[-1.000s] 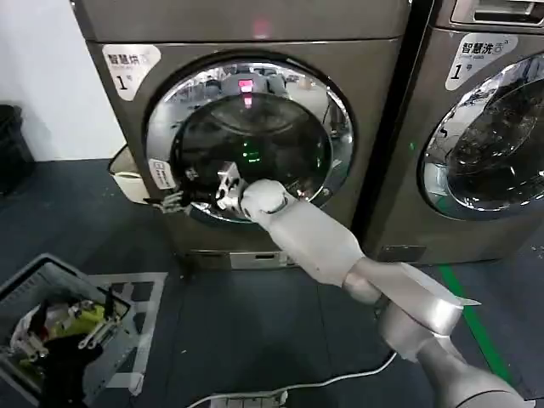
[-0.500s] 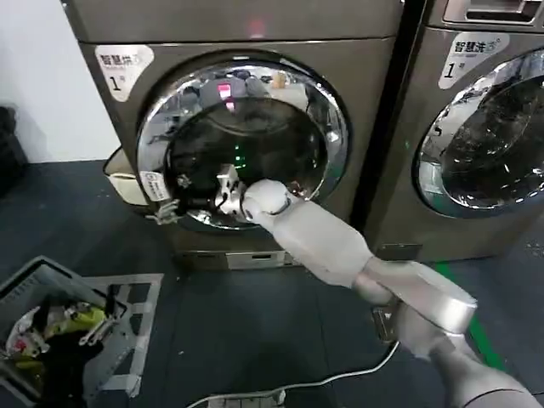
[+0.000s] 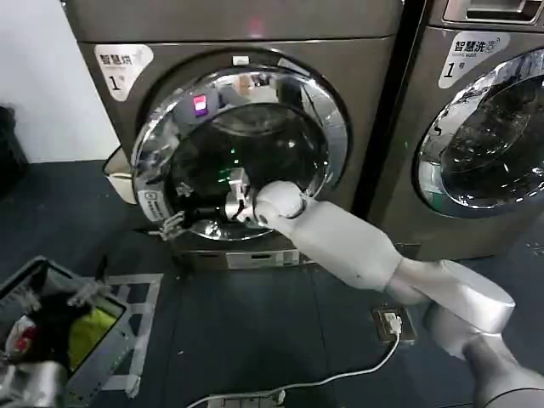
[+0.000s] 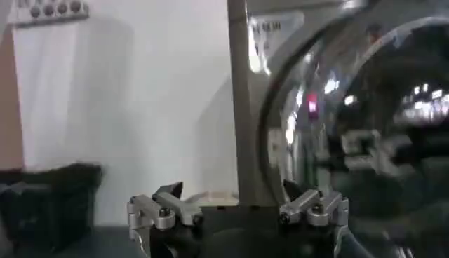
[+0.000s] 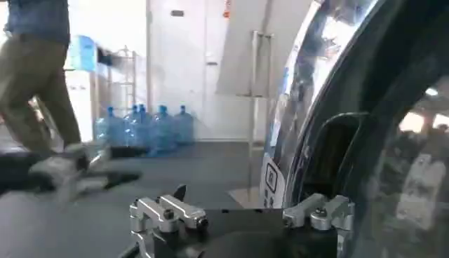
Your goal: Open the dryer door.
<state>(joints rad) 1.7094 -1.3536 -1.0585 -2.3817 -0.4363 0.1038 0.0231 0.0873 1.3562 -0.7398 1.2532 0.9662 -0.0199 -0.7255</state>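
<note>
Dryer door point(image 3: 242, 153) ajar – right gripper point(image 3: 170, 228) at its edge – basket point(image 3: 119, 340) holds clothes point(image 3: 81, 327).

each dryer point(image 3: 246, 127) front label point(image 3: 124, 66) reads "1".

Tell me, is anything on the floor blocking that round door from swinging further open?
Nothing visible does. The right gripper is at the left edge of the dryer door, which stands slightly ajar. The laundry basket sits on the floor lower left, apparently clear of the door's swing. The left gripper hangs open beside the machine.
</note>
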